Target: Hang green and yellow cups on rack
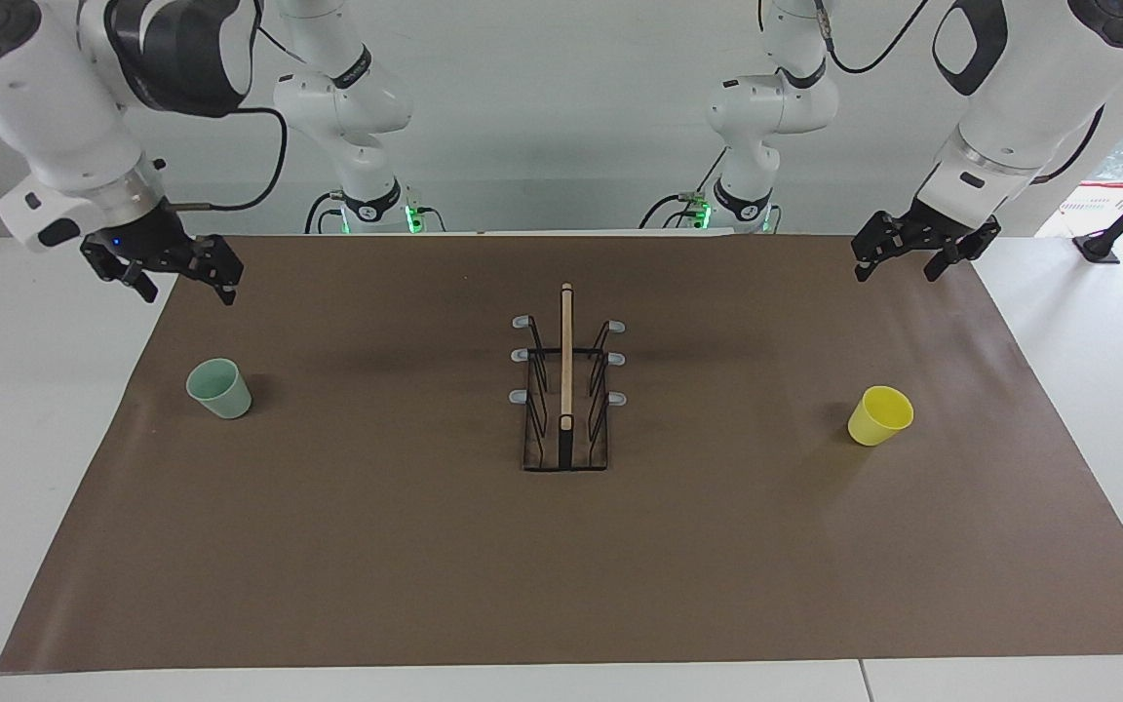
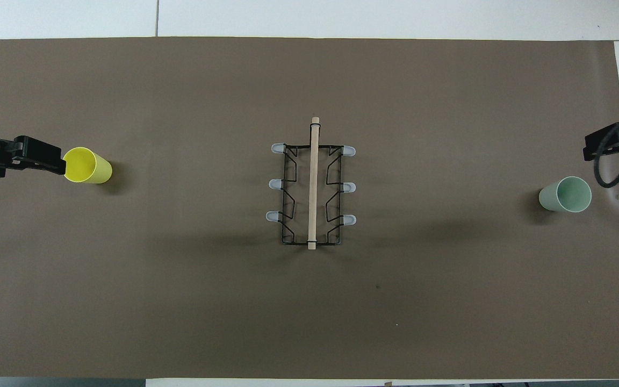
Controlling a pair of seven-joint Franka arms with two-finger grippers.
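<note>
From the facing view, the rack (image 1: pixel 565 395) stands in the middle of the brown mat (image 1: pixel 376 546) on the white worktop (image 1: pixel 25 390). Its wooden bar lies level along the top and nothing hangs on its prongs. The green cup (image 1: pixel 219 388) stands on the mat toward the right arm's end. The yellow cup (image 1: pixel 880 415) stands on the mat toward the left arm's end, and it seems to lean a little. The right gripper (image 1: pixel 183 284) hangs in the air over the mat's edge, with its fingers wide apart and holding nothing. The left gripper (image 1: pixel 896 269) hangs over the mat's corner, also with its fingers wide and holding nothing.

From the overhead view, the rack (image 2: pixel 312 193) shows three prongs on each side. The yellow cup (image 2: pixel 88 166) and the green cup (image 2: pixel 565 194) stand well apart from it, one at each end. The left gripper (image 2: pixel 38 157) looks like it meets the yellow cup's rim, but it is up high. Only a bit of the right gripper (image 2: pixel 605 145) shows at the mat's edge.
</note>
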